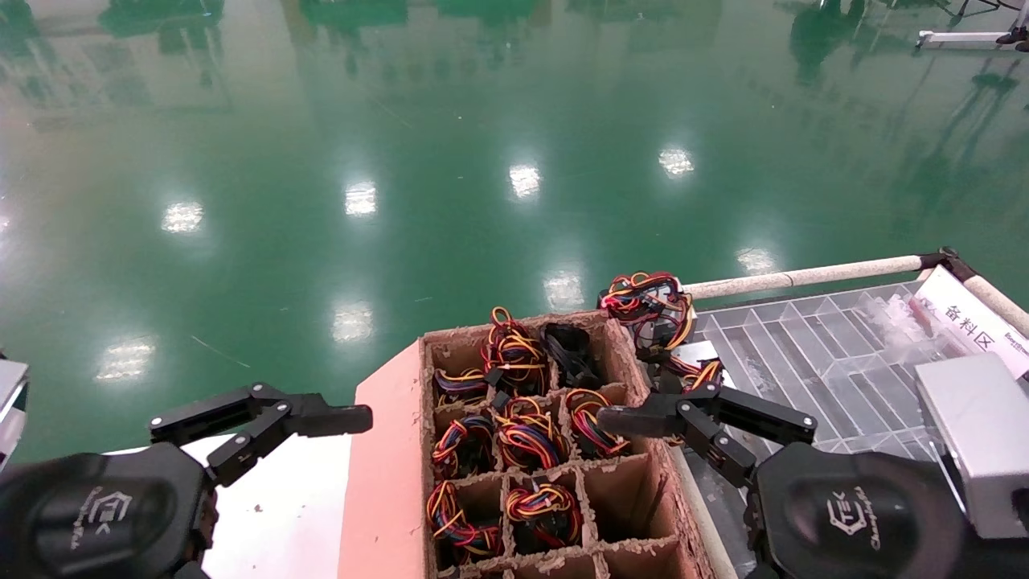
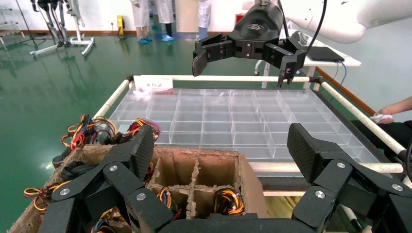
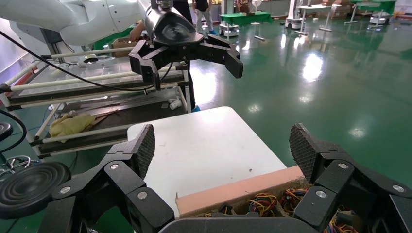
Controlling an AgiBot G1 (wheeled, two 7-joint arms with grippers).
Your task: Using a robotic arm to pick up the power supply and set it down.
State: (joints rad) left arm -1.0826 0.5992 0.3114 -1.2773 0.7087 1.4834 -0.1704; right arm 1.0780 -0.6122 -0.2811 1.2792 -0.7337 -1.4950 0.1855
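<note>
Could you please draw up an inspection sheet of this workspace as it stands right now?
Surface: white table on the robot's left; clear compartment tray on its right.
Job's things: power supply with red and orange wires lies on the tray's edge beside the cardboard divider box; more wired units fill some of the box's cells.
Clutter: labelled white sign on the tray's far corner.
Grippers: left gripper open above the white table, holding nothing; right gripper open over the box's right edge, holding nothing.
Cables: black cable on the right arm.
Surroundings: glossy green floor; people stand far off.
</note>
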